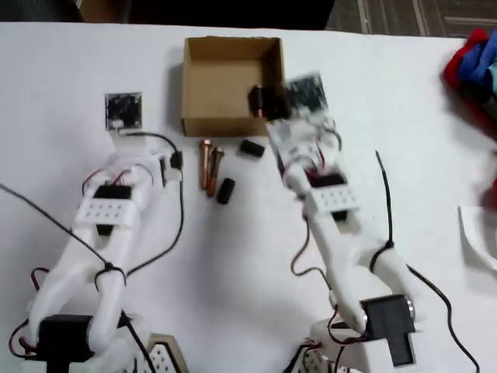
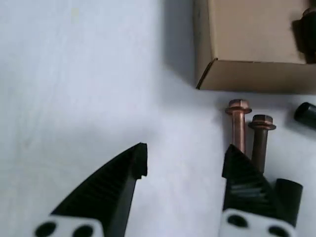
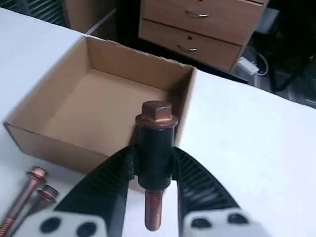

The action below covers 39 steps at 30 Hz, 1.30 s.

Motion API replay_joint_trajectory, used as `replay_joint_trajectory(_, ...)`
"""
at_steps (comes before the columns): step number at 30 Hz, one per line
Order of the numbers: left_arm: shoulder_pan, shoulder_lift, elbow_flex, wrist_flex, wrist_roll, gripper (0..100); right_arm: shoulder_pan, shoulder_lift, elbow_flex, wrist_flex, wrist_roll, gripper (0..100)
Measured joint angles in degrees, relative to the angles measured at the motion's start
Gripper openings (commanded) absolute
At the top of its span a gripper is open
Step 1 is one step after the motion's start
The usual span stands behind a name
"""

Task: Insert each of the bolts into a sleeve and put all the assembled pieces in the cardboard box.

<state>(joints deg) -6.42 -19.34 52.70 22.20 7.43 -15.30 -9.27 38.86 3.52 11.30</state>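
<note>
My right gripper (image 3: 154, 154) is shut on a black sleeve (image 3: 154, 153) with a copper bolt (image 3: 156, 114) standing upright through it. In the high view this gripper (image 1: 260, 101) hangs at the right wall of the cardboard box (image 1: 203, 124), whose floor is bare. Two loose copper bolts (image 1: 205, 163) (image 1: 215, 169) lie side by side in front of the box, with two black sleeves (image 1: 251, 148) (image 1: 226, 190) near them. My left gripper (image 2: 185, 153) is open above bare table, left of the bolts (image 2: 238, 128) (image 2: 260, 143), with nothing between its fingers.
Red and blue cloth (image 1: 470, 58) lies at the far right edge, and a white object (image 1: 477, 233) sits below it. Black cables trail beside both arms. Wooden drawers (image 3: 207, 24) stand beyond the table. Open table surface spreads left of the box (image 2: 256, 74).
</note>
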Motion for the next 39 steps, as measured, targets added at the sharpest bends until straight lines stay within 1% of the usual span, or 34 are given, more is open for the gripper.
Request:
replay_joint_trajectory(2,0.18,0.0,0.7,-0.09,0.0,26,-0.62,1.67,-5.27,5.8,-1.32,2.0)
replay_joint_trajectory(4,0.18,0.0,0.7,-0.09,0.0,26,-0.7,3.43,-8.7,8.88,-5.63,2.0)
replay_joint_trajectory(7,0.18,0.0,0.7,-0.09,0.0,26,-0.62,5.45,-12.31,10.11,-14.86,2.0)
replay_joint_trajectory(9,0.18,0.0,1.05,-0.09,0.0,26,-0.7,7.38,-15.47,10.9,-17.49,2.0)
replay_joint_trajectory(12,0.18,0.0,1.05,-0.09,0.0,26,-0.79,12.04,-22.15,14.51,-17.67,2.0)
replay_joint_trajectory(16,0.18,0.09,1.76,-0.62,0.0,26,-0.7,20.92,-35.34,23.74,-17.67,2.0)
replay_joint_trajectory(23,0.18,0.09,1.85,-1.58,0.0,26,-1.41,40.26,-68.92,46.68,-17.67,2.0)
replay_joint_trajectory(26,0.18,0.09,2.2,-1.67,0.0,26,-1.32,48.97,-85.01,53.63,-17.67,2.0)
replay_joint_trajectory(30,0.97,0.09,3.87,-3.78,-0.09,26,-1.23,60.75,-104.09,55.47,-17.67,2.0)
replay_joint_trajectory(33,0.79,0.09,4.4,-5.1,-0.09,26,-1.41,69.01,-114.29,55.56,-17.67,2.0)
replay_joint_trajectory(36,0.79,0.09,4.48,-5.27,-0.09,26,-1.41,75.6,-120.26,55.47,-17.67,2.0)
replay_joint_trajectory(39,0.88,0.09,4.48,-5.27,-0.09,26,-1.41,79.03,-122.02,55.47,-17.67,2.0)
